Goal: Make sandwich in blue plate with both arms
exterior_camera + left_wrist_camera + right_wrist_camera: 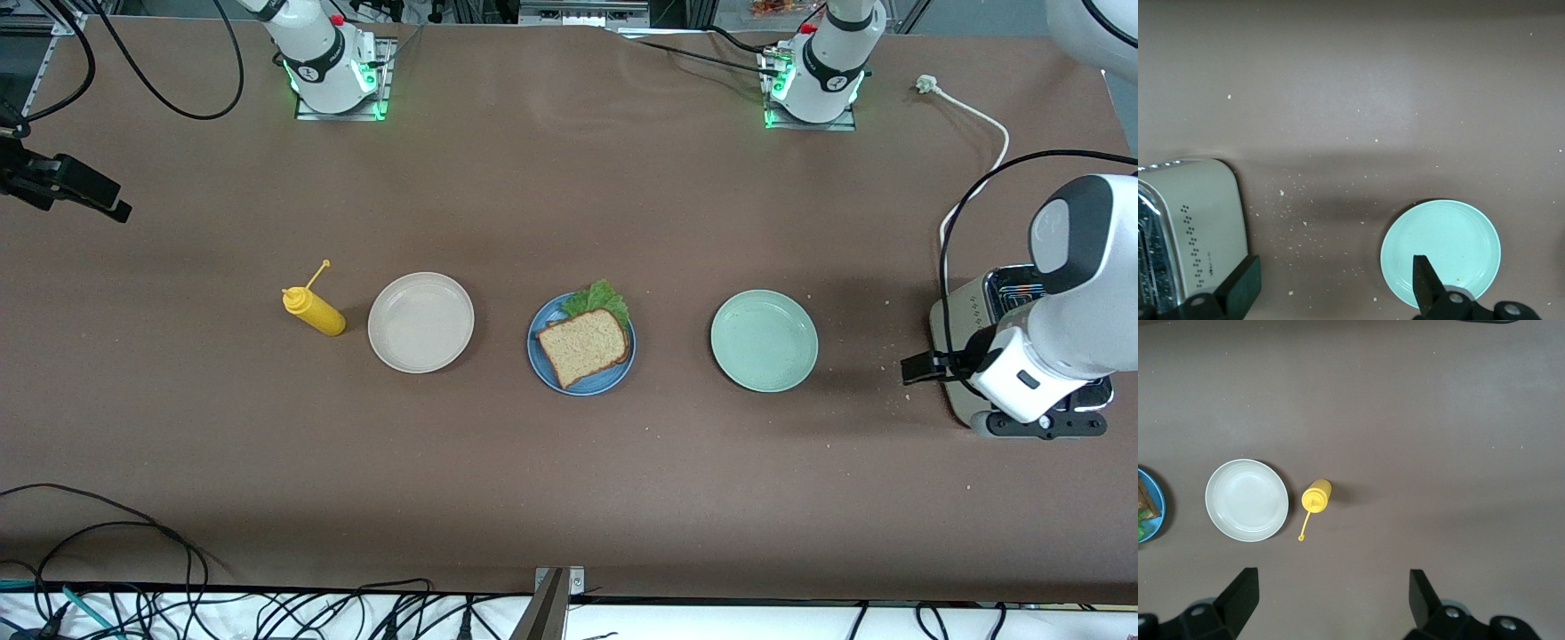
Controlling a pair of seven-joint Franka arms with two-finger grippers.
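Observation:
The blue plate (606,381) sits mid-table between two other plates. On it lies the sandwich: a brown speckled bread slice (582,346) on top, with a ruffled green lettuce leaf (600,299) sticking out from under its edge. What lies beneath the slice is hidden. My left gripper (920,367) hangs open and empty beside the toaster; in the left wrist view the left gripper (1335,267) is over crumbed table. My right gripper (105,201) is up at the right arm's end of the table, and in the right wrist view the right gripper (1331,579) is open with nothing in it.
An empty beige-white plate (420,322) and a yellow squeeze bottle (313,309) lie toward the right arm's end. An empty mint-green plate (764,340) and a toaster (974,313) with its white cord (994,124) lie toward the left arm's end. Crumbs are scattered by the toaster.

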